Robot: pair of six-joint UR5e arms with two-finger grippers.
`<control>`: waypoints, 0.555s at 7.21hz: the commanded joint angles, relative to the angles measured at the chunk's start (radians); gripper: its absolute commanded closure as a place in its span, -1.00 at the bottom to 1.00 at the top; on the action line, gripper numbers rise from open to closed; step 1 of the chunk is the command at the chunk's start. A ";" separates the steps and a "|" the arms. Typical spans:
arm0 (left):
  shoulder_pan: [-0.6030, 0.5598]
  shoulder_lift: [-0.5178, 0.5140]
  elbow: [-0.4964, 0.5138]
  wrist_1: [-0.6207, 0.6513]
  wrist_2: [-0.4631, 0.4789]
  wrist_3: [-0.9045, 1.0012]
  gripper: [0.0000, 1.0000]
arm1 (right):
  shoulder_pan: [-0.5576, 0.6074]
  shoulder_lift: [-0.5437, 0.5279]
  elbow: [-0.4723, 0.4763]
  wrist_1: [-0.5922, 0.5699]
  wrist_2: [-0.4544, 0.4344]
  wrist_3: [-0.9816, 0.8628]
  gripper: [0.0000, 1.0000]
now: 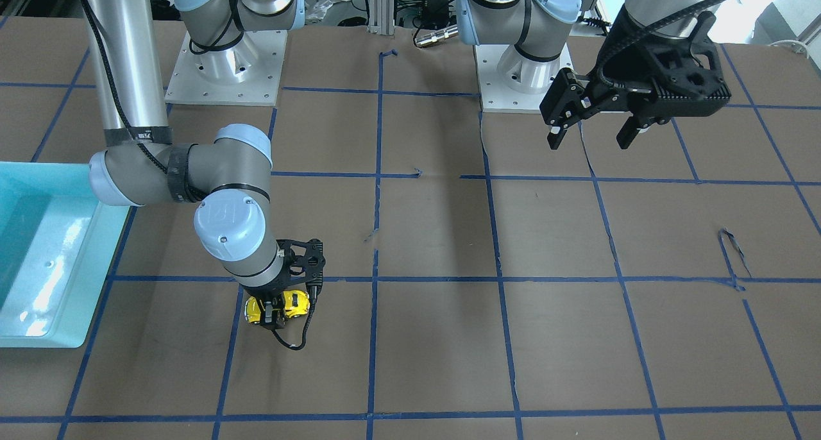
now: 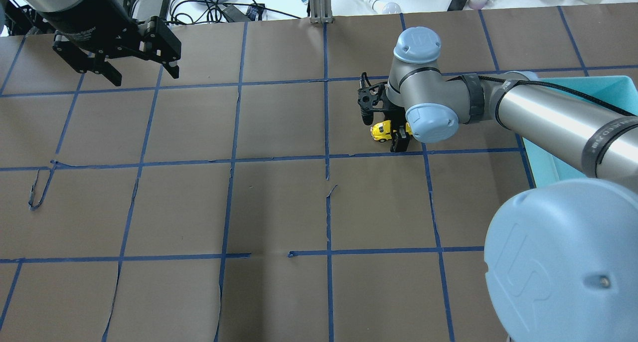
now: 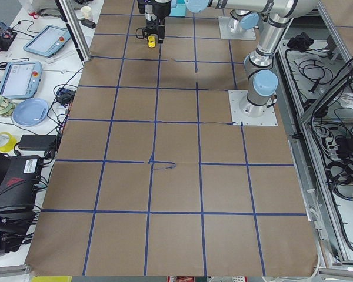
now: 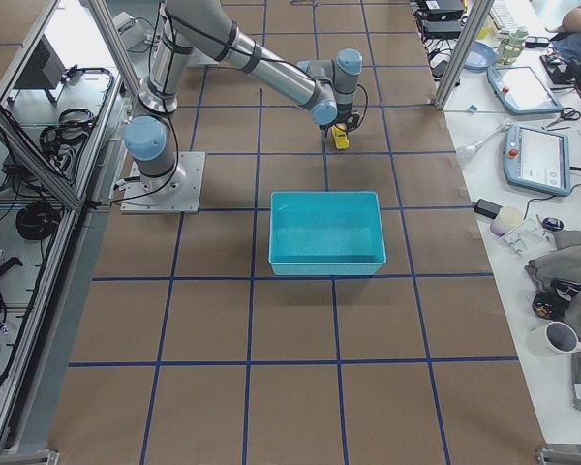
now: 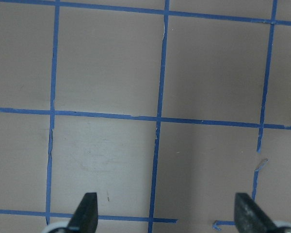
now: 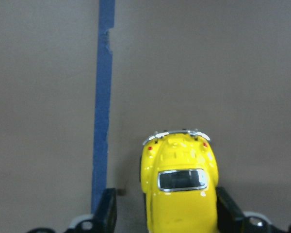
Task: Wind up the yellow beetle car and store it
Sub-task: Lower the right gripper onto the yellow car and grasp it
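Note:
The yellow beetle car (image 6: 179,194) stands on the brown table paper, beside a blue tape line. It also shows in the front view (image 1: 296,302), the overhead view (image 2: 381,130) and the right exterior view (image 4: 340,139). My right gripper (image 1: 279,312) is down at the table and straddles the car, one finger on each side. In the right wrist view a gap shows between the left finger (image 6: 108,213) and the car, so the jaws stand open. My left gripper (image 2: 139,75) hangs open and empty above the table, far from the car; its fingertips (image 5: 87,213) show over bare paper.
A turquoise bin (image 4: 326,197) stands on the table on the right arm's side, close to the car; it also shows in the front view (image 1: 25,334) and the overhead view (image 2: 598,85). Blue tape lines (image 2: 326,157) grid the paper. Both arm bases (image 1: 224,68) stand at the table's robot side.

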 commanded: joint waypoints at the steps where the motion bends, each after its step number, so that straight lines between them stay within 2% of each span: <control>1: 0.000 0.003 -0.001 -0.002 0.008 0.001 -1.00 | 0.000 -0.001 -0.010 0.000 -0.001 0.005 1.00; 2: 0.000 0.003 -0.001 -0.003 0.013 0.001 -1.00 | -0.002 -0.008 -0.037 0.003 -0.007 0.004 1.00; 3: 0.000 0.004 -0.001 -0.003 0.013 0.001 -1.00 | -0.008 -0.033 -0.098 0.035 -0.060 -0.009 1.00; 4: 0.000 0.006 -0.001 -0.005 0.013 0.006 -1.00 | -0.017 -0.078 -0.167 0.144 -0.085 0.002 1.00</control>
